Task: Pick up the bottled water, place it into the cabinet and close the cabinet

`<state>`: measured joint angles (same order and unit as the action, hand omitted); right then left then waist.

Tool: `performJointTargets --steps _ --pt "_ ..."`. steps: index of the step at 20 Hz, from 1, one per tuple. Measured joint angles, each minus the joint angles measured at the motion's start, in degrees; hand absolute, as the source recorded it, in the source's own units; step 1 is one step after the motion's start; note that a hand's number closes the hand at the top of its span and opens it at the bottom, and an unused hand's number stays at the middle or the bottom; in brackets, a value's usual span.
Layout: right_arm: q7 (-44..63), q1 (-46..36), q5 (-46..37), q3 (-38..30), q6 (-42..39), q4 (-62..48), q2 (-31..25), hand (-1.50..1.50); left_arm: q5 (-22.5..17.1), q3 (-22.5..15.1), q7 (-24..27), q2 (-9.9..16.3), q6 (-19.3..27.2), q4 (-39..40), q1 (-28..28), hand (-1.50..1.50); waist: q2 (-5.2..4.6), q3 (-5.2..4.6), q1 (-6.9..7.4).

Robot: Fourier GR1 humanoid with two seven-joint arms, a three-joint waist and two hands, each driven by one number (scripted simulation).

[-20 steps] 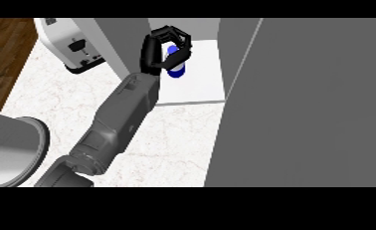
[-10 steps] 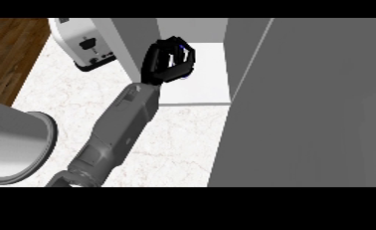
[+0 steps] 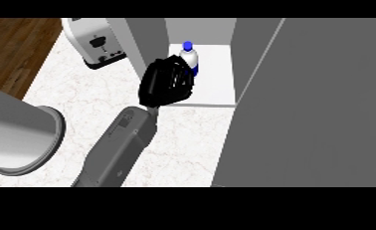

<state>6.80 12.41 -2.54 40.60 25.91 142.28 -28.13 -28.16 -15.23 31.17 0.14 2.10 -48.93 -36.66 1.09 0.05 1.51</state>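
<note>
The one hand (image 3: 167, 81) in the head view was black and sat at the end of a grey forearm (image 3: 117, 149) that rose from the lower edge of the view, left of centre; the view alone did not settle which arm it was, though nothing showed at the view's right side. The hand lay at the front edge of the cabinet's white floor (image 3: 217, 84), with its fingers (image 3: 180, 77) bunched and bent toward the opening, but whether they closed on anything could not be told from this angle. Just beyond the hand, on its far right side, stood the bottled water (image 3: 189, 57), upright on the white floor inside the cabinet, its blue cap (image 3: 187, 45) uppermost and its lower part hidden behind the fingers; whether the fingers touched the bottle could not be told. To the hand's right stood the broad grey cabinet door (image 3: 308, 109), open and filling that side of the view. To the hand's left, on the marbled counter (image 3: 81, 94), stood a white toaster (image 3: 95, 42), well apart. Nearer the lower left, beside the forearm, lay a large grey round vessel (image 3: 26, 139), partly cut off by the view's edge.
</note>
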Motion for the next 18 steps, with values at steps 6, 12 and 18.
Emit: performJointTargets --steps 6,12,18 --pt "1.7 -1.6 0.2 1.0 -1.9 0.1 -2.2 1.50 -1.1 -2.9 -3.4 3.8 0.7 -17.7 15.6 1.50 0.17 -0.02 1.26" --pt "4.8 -5.6 1.0 4.4 -6.5 0.1 -3.1 1.50 -1.6 -5.4 -5.5 8.7 1.3 -34.8 30.5 1.50 -0.13 -0.08 1.52" --pt "10.8 -10.6 1.1 5.7 -7.9 -0.2 -1.4 1.50 -2.7 -5.1 -5.9 14.4 1.0 -49.2 43.7 1.50 -0.34 -0.17 1.02"
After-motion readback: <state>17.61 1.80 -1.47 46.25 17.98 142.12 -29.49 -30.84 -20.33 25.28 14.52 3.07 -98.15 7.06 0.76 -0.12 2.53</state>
